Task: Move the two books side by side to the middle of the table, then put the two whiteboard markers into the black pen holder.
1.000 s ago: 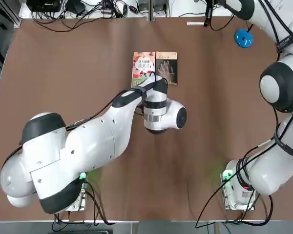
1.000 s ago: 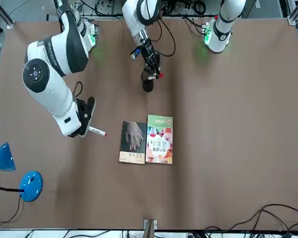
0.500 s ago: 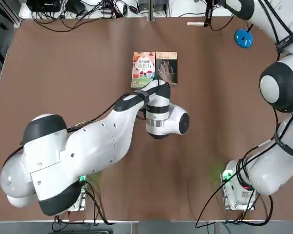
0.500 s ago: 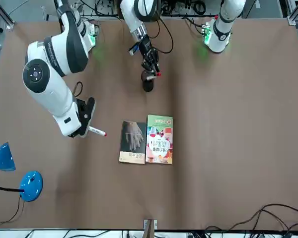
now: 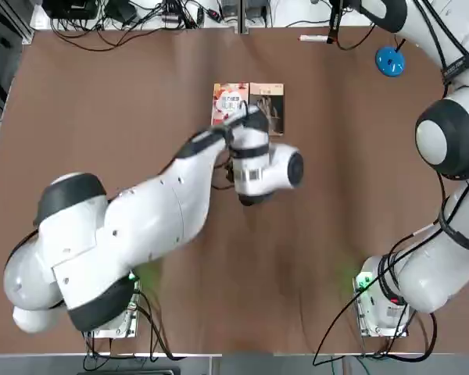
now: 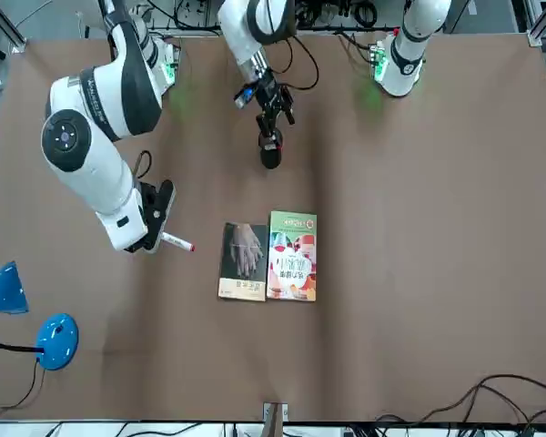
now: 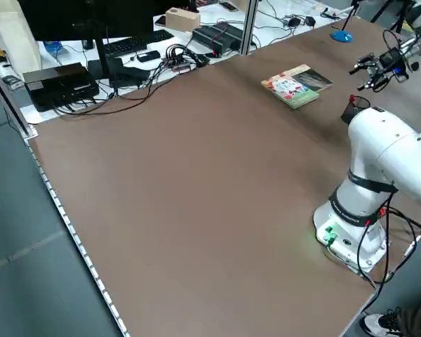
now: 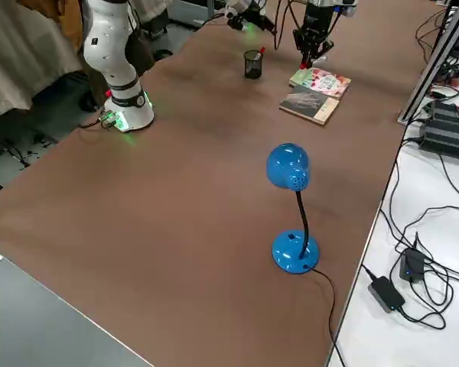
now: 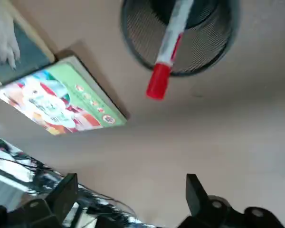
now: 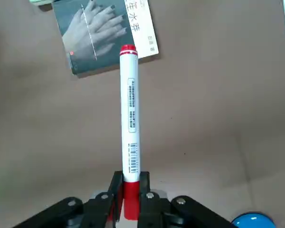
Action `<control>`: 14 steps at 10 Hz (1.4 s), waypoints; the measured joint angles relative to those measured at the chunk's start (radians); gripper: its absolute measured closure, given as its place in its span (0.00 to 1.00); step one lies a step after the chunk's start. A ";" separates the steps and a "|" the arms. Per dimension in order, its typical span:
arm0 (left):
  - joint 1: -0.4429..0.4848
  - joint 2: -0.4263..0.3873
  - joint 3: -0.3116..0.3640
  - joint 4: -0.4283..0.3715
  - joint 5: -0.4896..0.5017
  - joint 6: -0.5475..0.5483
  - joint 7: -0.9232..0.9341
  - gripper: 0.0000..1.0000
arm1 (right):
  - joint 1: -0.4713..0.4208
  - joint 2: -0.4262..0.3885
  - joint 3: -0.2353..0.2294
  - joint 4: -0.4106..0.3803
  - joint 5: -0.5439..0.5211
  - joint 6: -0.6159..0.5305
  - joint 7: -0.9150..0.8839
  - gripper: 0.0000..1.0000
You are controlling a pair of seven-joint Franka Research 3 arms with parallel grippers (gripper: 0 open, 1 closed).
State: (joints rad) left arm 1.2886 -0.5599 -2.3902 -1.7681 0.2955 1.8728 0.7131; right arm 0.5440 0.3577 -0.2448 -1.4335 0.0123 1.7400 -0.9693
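Nearest the arm bases, the black mesh pen holder (image 6: 270,156) stands on the plain brown table (image 6: 437,228), and a white-barrelled marker with a red cap (image 9: 165,53) now leans inside it, cap end sticking up past the rim. A second ago the left gripper (image 6: 267,106) was clamped on that marker above the cup; its fingers (image 9: 195,195) have since sprung wide apart and hold nothing, with the hand hanging just over the holder. That reads as the first marker delivered, so half of the second stage looks done.

Beyond the cup, toward the middle of the table, the two thin paperbacks lie flat and touching along their long edges: the green, white and red one (image 6: 292,256) and the dark grey-green one showing a pale hand (image 6: 244,261). They have not shifted, and the book stage looks finished.

Farther out and to the robot's right, the right gripper (image 6: 158,236) hovers unmoved over bare table, fingers clamped on the second white marker with a red cap (image 10: 130,117), which juts out beyond the fingertips. That marker needs carrying to the cup once the left hand clears the space above it. A blue round-based desk lamp (image 6: 36,335) stands near the far right corner.
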 joint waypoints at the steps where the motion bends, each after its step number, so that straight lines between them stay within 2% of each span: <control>1: 0.020 0.019 0.044 0.008 -0.045 -0.022 0.004 0.00 | 0.019 0.000 0.000 0.001 -0.024 -0.004 0.020 0.83; 5: 0.040 0.166 0.285 0.004 -0.220 -0.139 0.018 0.00 | 0.208 -0.017 0.001 0.014 -0.169 -0.114 0.226 0.83; 8: 0.045 0.271 0.457 -0.009 -0.252 -0.215 0.007 0.00 | 0.228 -0.046 -0.003 0.018 -0.177 -0.174 0.237 0.83; 10: 0.044 0.316 0.579 -0.002 -0.253 -0.241 -0.026 0.00 | 0.296 -0.052 0.000 0.019 -0.223 -0.253 0.287 0.83; 12: 0.043 0.346 0.693 0.022 -0.254 -0.263 -0.082 0.00 | 0.480 -0.050 0.004 0.018 -0.315 -0.343 0.453 0.83; 14: 0.042 0.358 0.789 0.051 -0.256 -0.313 -0.170 0.00 | 0.662 -0.042 0.007 0.012 -0.352 -0.437 0.620 0.83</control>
State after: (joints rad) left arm 1.3307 -0.2017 -1.6011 -1.7174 0.0396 1.5601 0.5427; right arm 1.2059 0.3156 -0.2375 -1.4217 -0.3397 1.3025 -0.3494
